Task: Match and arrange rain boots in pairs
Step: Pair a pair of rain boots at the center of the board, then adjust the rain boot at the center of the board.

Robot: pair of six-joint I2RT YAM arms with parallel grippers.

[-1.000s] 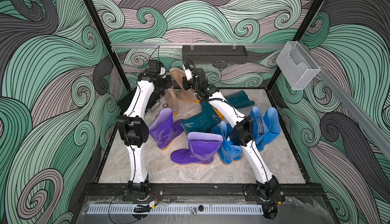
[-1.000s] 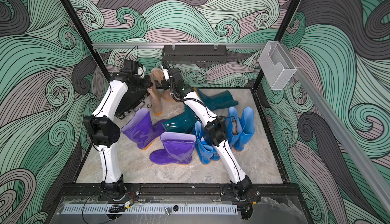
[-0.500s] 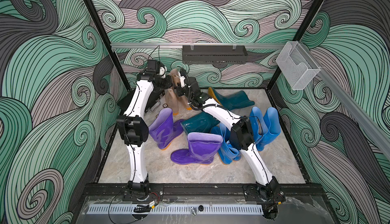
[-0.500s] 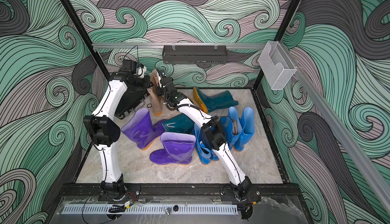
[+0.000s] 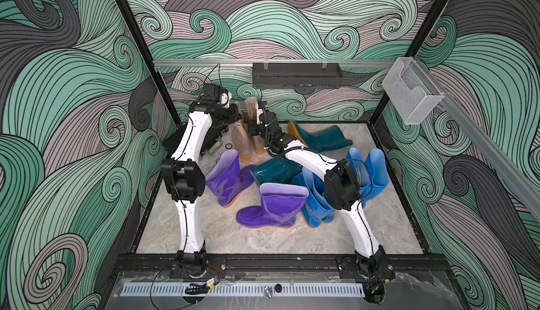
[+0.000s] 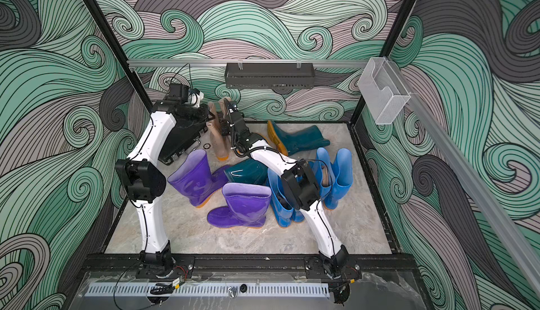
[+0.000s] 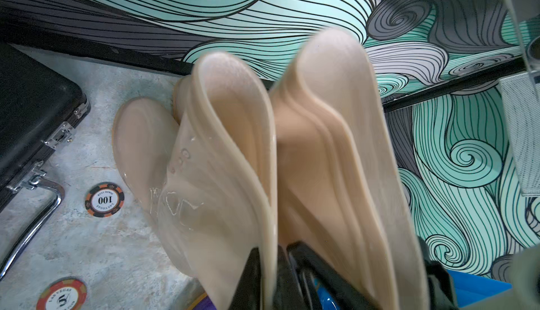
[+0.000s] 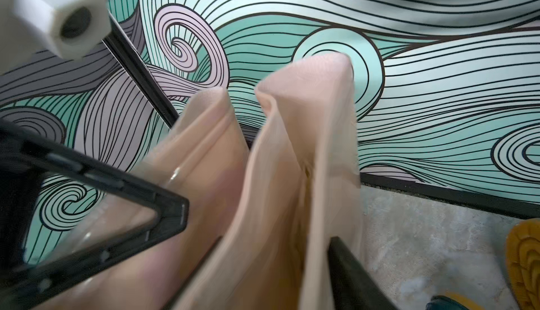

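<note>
**Rain boots [image 5: 274, 203] heaped mid-floor, beige pair at the back edge**

Two glossy beige rubber boots stand upright, shafts pressed together, close to the back wall. The left gripper [image 7: 270, 276] pinches the rim of the case-side beige boot [image 7: 219, 147] between narrow jaws. The right gripper [image 8: 260, 226] is released, its jaws spread wide about the other beige boot [image 8: 292, 153].

Just beside the pair lies a flat black case with a metal handle [image 7: 29, 104]. Near it on the floor sit a black-and-orange poker chip [image 7: 104, 199] reading "100" and a reddish poker chip [image 7: 62, 294] reading "LAS VEGAS" and "5".

Two purple boots [image 5: 225, 177] sit mid-floor, one leaning and one upright. Two dark teal boots [image 5: 321, 137] lie on their sides. The bright blue boots [image 5: 377, 174] stand toward the right edge, and the right arm hides their exact count. Bare marble floor [image 5: 263, 241] runs between the heap and the front rail [image 5: 277, 260].
</note>
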